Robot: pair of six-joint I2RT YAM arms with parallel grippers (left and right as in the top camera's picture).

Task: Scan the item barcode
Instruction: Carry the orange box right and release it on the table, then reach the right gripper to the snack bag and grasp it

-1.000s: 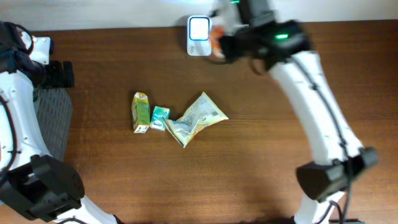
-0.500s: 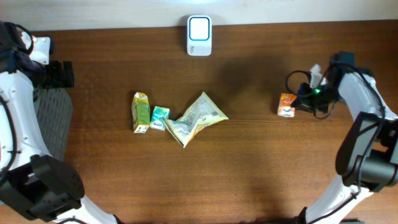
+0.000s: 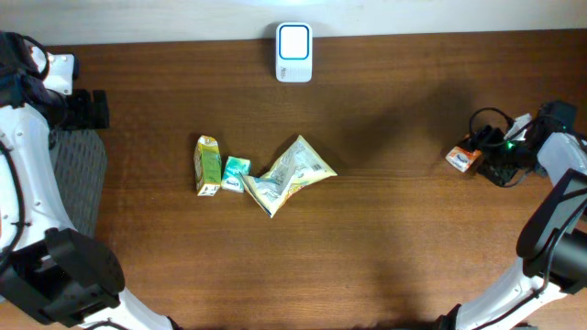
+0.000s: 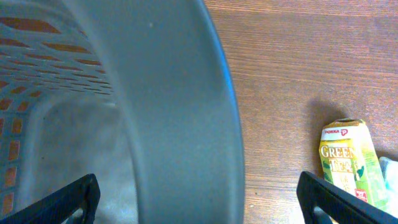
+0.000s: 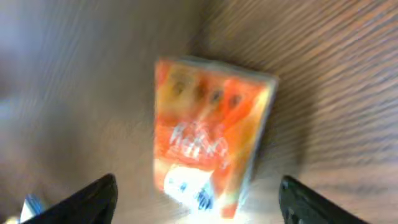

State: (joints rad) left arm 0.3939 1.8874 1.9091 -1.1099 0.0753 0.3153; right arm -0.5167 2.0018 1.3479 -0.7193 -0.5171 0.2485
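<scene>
Orange carton [image 3: 464,158], blurred in the right wrist view, lying on the tabletop [image 3: 385,238] near its right edge, well apart from the white scanner [image 3: 293,53] at the far edge. Right end effector [image 5: 198,200]: fingers spread wide, 1 either side of the carton, neither touching it. Left end effector [image 4: 196,200]: spread wide, empty, above a grey basket [image 4: 174,93]. Centre: 3 items, a green carton [image 3: 208,165], a small teal pack [image 3: 236,173] and a crumpled pouch [image 3: 292,174].

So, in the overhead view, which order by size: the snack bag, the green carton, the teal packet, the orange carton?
Largest: snack bag.
Then green carton.
Last, teal packet and orange carton look about alike; I cannot rank them.
</scene>
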